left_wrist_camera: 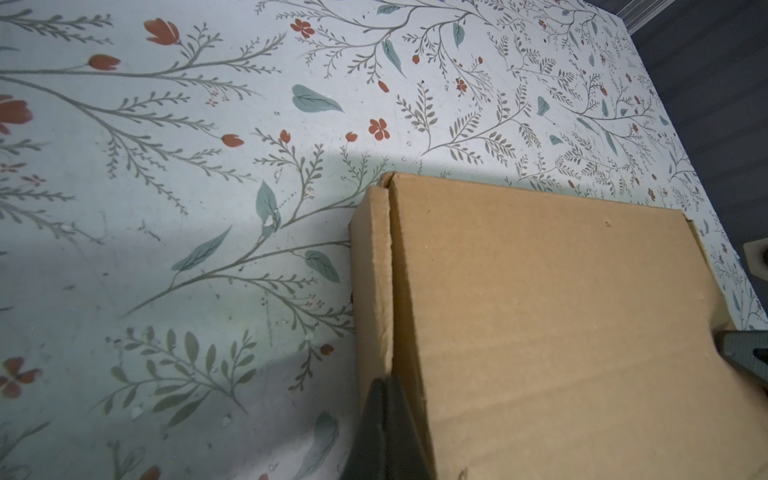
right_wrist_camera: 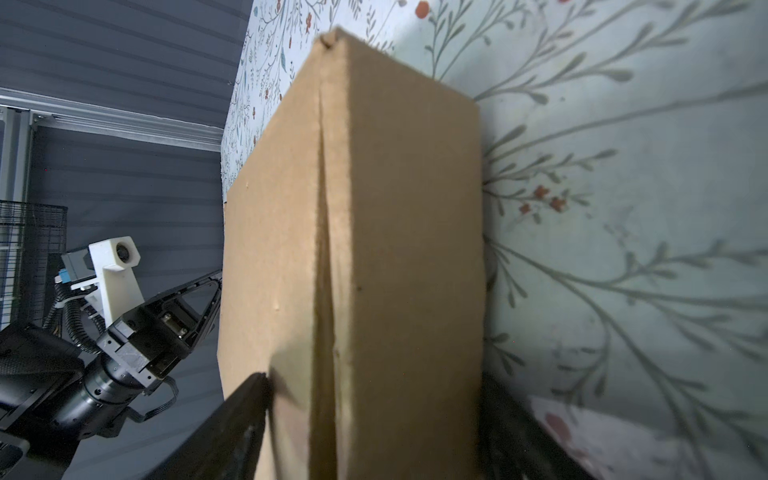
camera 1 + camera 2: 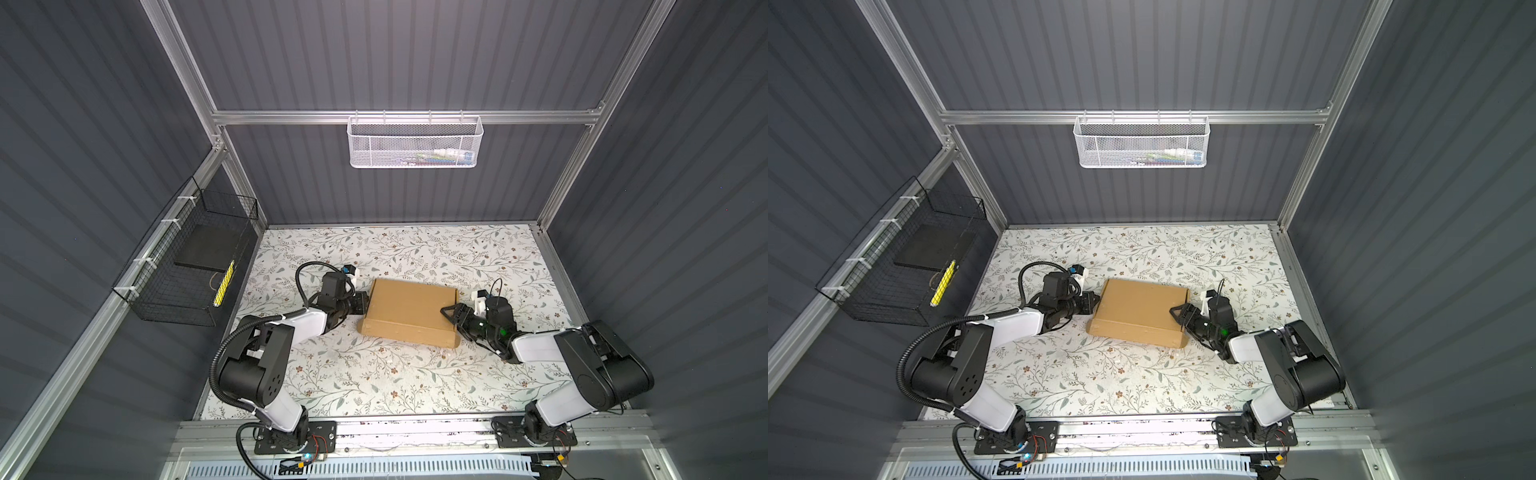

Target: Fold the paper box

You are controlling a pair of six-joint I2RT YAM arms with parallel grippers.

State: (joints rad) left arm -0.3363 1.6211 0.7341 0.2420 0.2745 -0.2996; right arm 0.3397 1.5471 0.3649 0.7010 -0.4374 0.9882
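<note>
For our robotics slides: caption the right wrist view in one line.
Right claw straddling the end of a closed plain brown corrugated cardboard box on floral tabletop.

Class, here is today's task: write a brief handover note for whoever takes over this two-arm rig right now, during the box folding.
Left gripper: shut, tip against the paper box's left side wall.
Right gripper: open wide, fingers straddling the box's right end, one on the lid, one low beside the wall; squeezing or not, unclear.
Paper box: near the middle of the table, slightly skewed, lid down.
Done: walls up, lid folded over; it looks like a closed shallow mailer.
Left: probably tuck the rounded tab showing at the near right corner, press the seams, withdraw both arms.
</note>
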